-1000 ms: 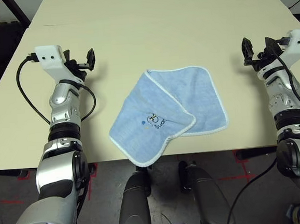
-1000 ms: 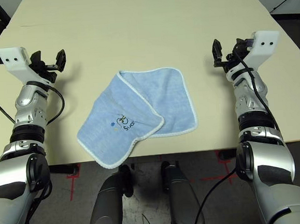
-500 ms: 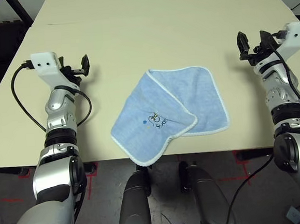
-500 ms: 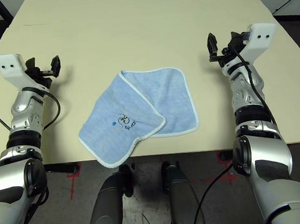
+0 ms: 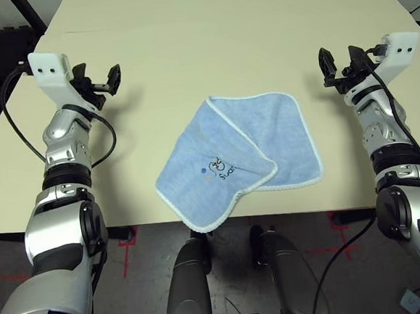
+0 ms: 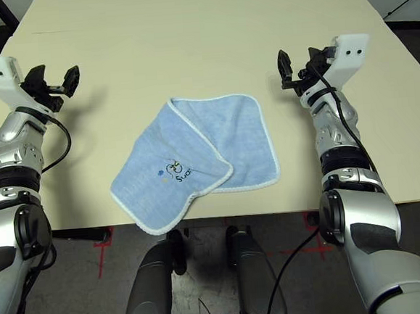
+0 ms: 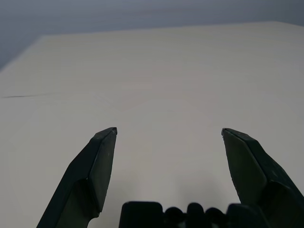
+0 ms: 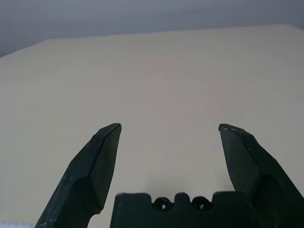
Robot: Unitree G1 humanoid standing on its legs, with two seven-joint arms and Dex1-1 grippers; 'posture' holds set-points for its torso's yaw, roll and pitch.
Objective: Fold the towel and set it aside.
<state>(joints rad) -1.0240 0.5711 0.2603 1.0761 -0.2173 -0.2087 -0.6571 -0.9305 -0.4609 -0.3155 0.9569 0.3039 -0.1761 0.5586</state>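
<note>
1. The towel (image 5: pixel 235 158) lies loosely folded at the near middle of the table (image 5: pixel 207 33), one corner overhanging the near edge.
2. Bare tabletop surrounds its other sides.
3. Left gripper (image 5: pixel 96 80) is raised well apart from the towel, jaws spread wide, holding nothing.
4. Right gripper (image 5: pixel 339 65) likewise: jaws spread wide, empty.

Left gripper (image 5: pixel 100 80), right gripper (image 5: pixel 339 62): spread, raised

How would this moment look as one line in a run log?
towel: partly folded, near table edge | left tool: open, empty | right tool: open, empty
</note>
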